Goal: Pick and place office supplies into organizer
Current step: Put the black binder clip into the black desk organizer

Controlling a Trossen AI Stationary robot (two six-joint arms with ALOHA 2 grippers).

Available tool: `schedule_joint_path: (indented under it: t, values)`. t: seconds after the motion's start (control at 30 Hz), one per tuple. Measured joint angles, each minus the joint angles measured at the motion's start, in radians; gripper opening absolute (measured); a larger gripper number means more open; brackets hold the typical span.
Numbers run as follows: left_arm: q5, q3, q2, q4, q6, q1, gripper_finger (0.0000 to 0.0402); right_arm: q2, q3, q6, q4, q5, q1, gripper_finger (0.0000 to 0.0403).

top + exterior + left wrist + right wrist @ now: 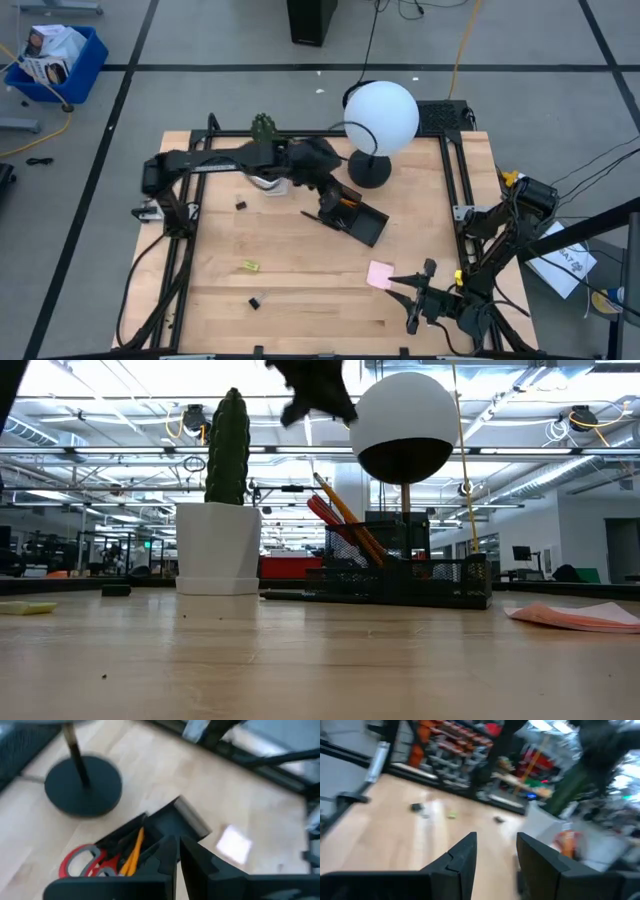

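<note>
The black organizer [362, 221] lies slanted at mid-table, with red-handled scissors [80, 861] and orange pencils [135, 851] standing in it [400, 575]. My left gripper [178, 847] hovers well above it, shut and holding nothing. The pink sticky-note pad [380, 273] lies flat near the right front. My right gripper [408, 298] stands open just to the front right of the pad, with nothing between its fingers [495, 851]. A small yellow piece [248, 266] and two black clips [241, 205] [255, 301] lie loose on the left half of the table.
A lamp with a white globe [382, 115] and a black base [368, 170] stands behind the organizer. The cactus [228, 450] in its white pot [218, 550] stands at the far edge, under my left arm. A thin dark pen [285, 596] lies left of the organizer.
</note>
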Motion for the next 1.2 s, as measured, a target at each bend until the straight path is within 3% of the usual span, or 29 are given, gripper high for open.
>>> schedule_joint_path:
  t: [0.27,0.37,0.47,0.77,1.0,1.2]
  values:
    - [-0.218,-0.077,-0.215,0.063,0.007,-0.213,0.0023,0.0,-0.075,0.266,-0.002,-0.401,-0.145,0.013]
    - [-0.284,-0.177,-0.288,0.114,0.007,-0.31,0.0023,0.001,-0.091,0.338,-0.002,-0.544,-0.194,0.013]
    - [-0.364,-0.322,-0.363,0.184,-0.02,-0.403,0.0024,0.002,-0.094,0.359,-0.002,-0.615,-0.222,0.013]
    - [-0.467,-0.753,-0.492,0.486,-0.216,-0.582,0.0024,0.007,-0.094,0.309,0.005,-0.62,-0.24,0.013]
    - [-0.619,-0.941,-0.492,0.715,-0.234,-0.718,0.0024,-0.051,-0.094,0.267,-0.004,-0.619,-0.253,0.013]
    - [-0.819,-1.042,-0.491,0.854,-0.304,-0.852,0.0024,-0.206,-0.188,0.248,-0.003,-0.558,-0.261,0.013]
